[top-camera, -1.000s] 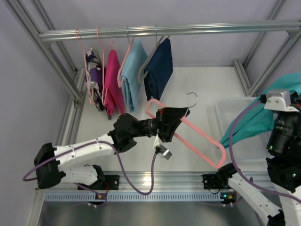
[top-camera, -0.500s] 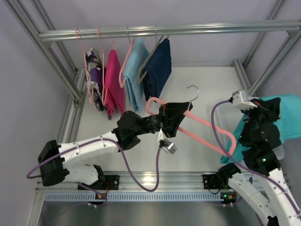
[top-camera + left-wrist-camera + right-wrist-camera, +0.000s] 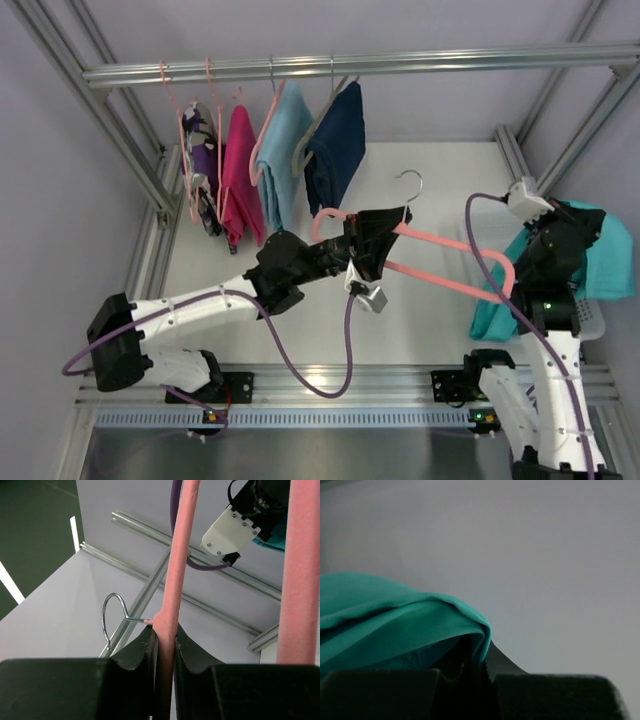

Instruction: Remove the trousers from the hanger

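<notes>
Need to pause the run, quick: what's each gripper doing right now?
Left gripper: shut on the hanger, clamping its pink bar near the hook.
Right gripper: shut on the trousers, teal fabric pinched between its fingers.

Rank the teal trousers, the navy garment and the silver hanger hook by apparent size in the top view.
1. trousers, partly hidden; lead unsure.
2. navy garment.
3. silver hook, clearly smallest.

hanger [image 3: 450, 248] bars centre (slantwise), hung garments [image 3: 335, 150] behind
</notes>
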You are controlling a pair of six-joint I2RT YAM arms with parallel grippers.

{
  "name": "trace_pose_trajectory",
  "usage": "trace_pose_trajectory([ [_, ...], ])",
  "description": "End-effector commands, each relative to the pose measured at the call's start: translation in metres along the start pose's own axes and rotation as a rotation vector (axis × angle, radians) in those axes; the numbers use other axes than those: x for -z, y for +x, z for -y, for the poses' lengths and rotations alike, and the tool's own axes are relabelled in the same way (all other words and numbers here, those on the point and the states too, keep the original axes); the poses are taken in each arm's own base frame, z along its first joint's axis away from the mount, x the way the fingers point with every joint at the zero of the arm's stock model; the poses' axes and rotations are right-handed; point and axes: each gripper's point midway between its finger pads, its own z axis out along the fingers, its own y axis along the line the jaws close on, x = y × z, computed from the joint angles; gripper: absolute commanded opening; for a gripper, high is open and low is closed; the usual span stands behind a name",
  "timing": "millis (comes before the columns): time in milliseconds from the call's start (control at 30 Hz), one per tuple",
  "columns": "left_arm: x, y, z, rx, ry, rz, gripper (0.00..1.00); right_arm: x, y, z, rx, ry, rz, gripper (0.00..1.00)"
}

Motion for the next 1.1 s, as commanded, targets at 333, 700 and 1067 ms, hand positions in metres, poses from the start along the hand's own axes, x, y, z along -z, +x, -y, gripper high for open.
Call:
trace_pose_trajectory([
  [333,-0.005,-0.042,-0.102,-0.002,-0.282,0.109,0.0,-0.039,-0.014,0.043,-0.146,-0.054,0.072,0.0],
  [700,-0.001,-0.042,-0.103,0.033,-0.279,0.097,0.0,0.001,-0.013,-0.141,-0.172,-0.67,0.16,0.27],
  [1067,0.008,-0.037,-0.091,0.02,-0.261,0.075,0.0,0.071,-0.026,-0.115,-0.331,-0.816,0.251,0.94],
])
